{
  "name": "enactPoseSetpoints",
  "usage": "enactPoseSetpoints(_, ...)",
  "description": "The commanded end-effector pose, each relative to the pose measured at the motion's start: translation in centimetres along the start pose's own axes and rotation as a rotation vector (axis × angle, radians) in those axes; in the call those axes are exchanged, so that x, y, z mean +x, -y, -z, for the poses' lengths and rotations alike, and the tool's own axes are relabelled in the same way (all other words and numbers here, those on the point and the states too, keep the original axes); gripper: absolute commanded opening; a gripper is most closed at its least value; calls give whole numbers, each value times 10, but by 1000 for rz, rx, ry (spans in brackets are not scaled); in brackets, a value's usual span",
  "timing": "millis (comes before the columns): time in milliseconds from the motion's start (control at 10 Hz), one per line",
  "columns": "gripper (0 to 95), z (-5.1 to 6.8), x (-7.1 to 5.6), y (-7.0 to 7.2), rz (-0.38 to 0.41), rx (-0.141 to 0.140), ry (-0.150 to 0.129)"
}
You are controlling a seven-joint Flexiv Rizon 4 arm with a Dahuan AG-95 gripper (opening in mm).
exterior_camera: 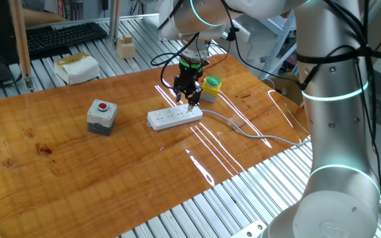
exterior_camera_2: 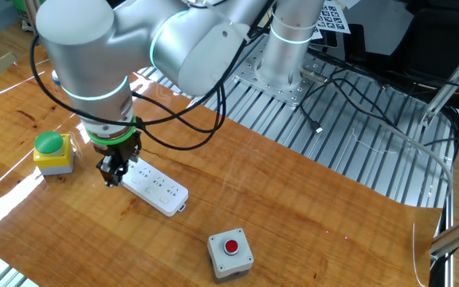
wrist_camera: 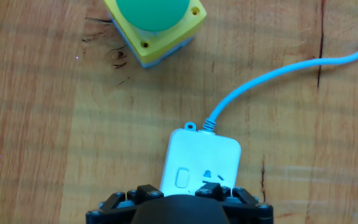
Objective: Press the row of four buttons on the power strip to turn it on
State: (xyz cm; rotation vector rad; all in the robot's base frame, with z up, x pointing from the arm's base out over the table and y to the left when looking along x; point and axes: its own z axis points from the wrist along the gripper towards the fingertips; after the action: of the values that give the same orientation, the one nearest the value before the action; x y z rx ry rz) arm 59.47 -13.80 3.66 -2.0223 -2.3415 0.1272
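The white power strip (exterior_camera: 174,118) lies flat near the middle of the wooden table, with its grey cable (exterior_camera: 243,129) trailing right. My gripper (exterior_camera: 192,99) points down just over the strip's cable end (exterior_camera_2: 156,187). In the hand view the strip's end (wrist_camera: 204,155) fills the lower middle. One small white button (wrist_camera: 182,178) shows there, just ahead of my fingers (wrist_camera: 148,191). The other buttons are hidden under the hand. My gripper (wrist_camera: 179,190) is open, its two fingertips apart with nothing between them.
A yellow box with a green button (exterior_camera: 211,87) stands close behind the strip's cable end. A grey box with a red button (exterior_camera: 102,116) sits to the left. Beyond the table's far edge are a keyboard (exterior_camera: 65,36) and small boxes.
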Motion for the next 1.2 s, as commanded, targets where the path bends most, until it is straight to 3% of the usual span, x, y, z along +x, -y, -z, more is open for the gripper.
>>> enactPoseSetpoints(100, 570, -1, -1, -2, -3, 3, 4)
enactPoseSetpoints(200, 760, -1, -1, -2, 4, 10, 2)
enactPoseSetpoints(600, 760, -1, -1, -2, 36, 26, 6)
enactPoseSetpoints(1100, 760, 5, -9, 20, 50, 26, 2)
enactPoseSetpoints(1200, 760, 5, -11, 27, 33, 15, 9)
